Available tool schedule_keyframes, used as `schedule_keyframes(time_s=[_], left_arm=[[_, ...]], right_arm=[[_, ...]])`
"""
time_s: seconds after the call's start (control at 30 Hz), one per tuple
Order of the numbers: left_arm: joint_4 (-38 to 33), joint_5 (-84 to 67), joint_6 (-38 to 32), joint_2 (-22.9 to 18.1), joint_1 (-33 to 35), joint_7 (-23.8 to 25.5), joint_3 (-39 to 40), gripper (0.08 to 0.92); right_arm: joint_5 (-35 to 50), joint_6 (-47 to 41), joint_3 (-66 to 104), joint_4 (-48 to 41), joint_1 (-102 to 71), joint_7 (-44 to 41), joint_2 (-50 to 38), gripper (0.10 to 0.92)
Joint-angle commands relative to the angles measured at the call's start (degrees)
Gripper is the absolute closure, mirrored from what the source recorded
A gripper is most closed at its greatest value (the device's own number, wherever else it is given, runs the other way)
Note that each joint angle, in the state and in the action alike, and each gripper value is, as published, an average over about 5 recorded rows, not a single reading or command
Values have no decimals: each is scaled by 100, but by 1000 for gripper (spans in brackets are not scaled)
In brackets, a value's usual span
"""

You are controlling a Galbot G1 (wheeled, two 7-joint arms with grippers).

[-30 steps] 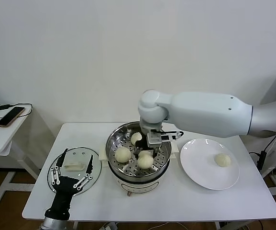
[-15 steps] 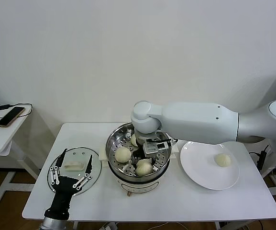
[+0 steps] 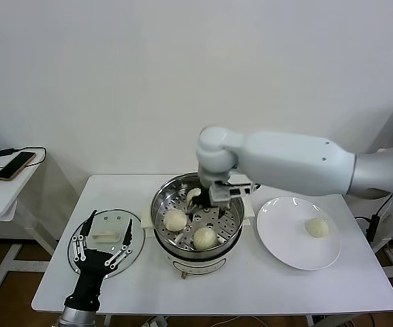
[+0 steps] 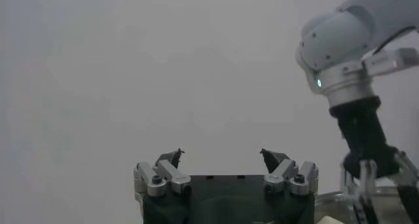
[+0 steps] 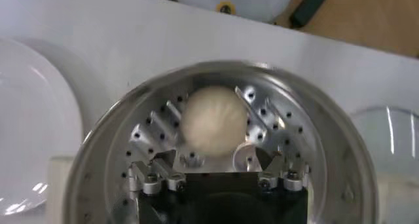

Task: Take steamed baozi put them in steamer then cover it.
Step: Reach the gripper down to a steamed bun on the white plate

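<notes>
Jaws on right gripper [image 5: 219, 154] are spread, empty, above the steamer [image 3: 161, 204]; three baozi inside, the last baozi [image 3: 317, 227] on the right-hand plate [image 3: 281, 235]. I'd lift straight up first.

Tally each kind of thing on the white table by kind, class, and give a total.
Steamed baozi: 4, three in the steamer, one on the plate
Steamer: 1
Cover: 1
Plate: 1
Total: 7
</notes>
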Motion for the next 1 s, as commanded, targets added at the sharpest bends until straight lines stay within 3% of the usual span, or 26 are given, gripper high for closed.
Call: schedule_keyframes(time_s=[0.03,0.17,0.3,0.57,1.0], left_arm=[[20,6,9,10,-17,2,20,177],[11,12,26,12,-46,4,45,177],[4,19,43,1,-67,5,71,177],[7,41,82,-23,-62,9,86,177],[1,49,104,-25,-17,11,41,177]], right_arm=[[1004,-1754,701,-931,93,-180,-1097,203],[1452,-2810,750,-1629,-63,-269,-1715,203],[1524,-3265,731,-2162,-457,-281,-2171,203],[692,-3188,1528,-3343,-1835,-170,-2493,203],[-102,-3032,2521,-3950,-3156,214,-2132,203]])
